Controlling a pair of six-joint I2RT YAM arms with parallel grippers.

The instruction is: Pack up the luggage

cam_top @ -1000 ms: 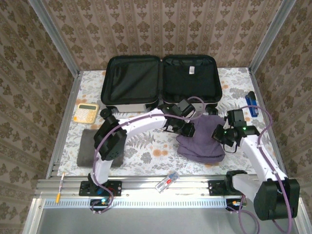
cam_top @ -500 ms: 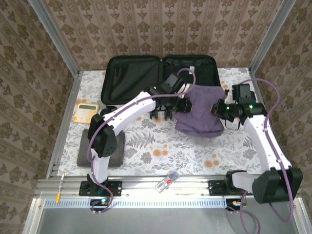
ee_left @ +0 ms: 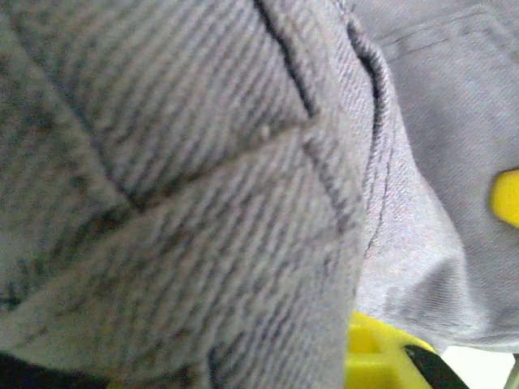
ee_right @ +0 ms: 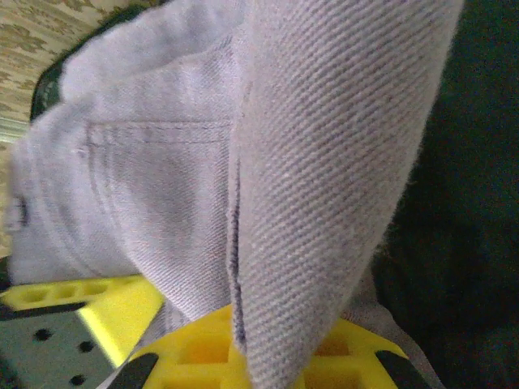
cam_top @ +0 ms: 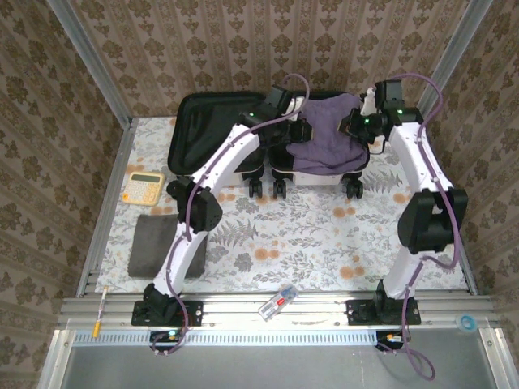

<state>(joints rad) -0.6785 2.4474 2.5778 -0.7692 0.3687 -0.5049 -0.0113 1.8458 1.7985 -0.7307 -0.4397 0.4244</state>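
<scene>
The luggage lies open at the back of the table, white shell down and black lining up. A lavender-grey garment hangs over its right half, stretched between both arms. My left gripper is shut on the garment's left edge. My right gripper is shut on its right edge. In the left wrist view the twill cloth covers the jaws, and a yellow finger peeks out below. In the right wrist view the cloth rises from between yellow fingers, with black lining behind.
A yellow calculator lies at the table's left edge, with a folded dark grey cloth in front of it. A small clear packet and a pen rest on the front rail. The luggage's caster wheels face the flowered tabletop.
Both arms have lifted the garment off the table's right front and carried it back and up over the luggage's right half. The grips have stayed shut.
</scene>
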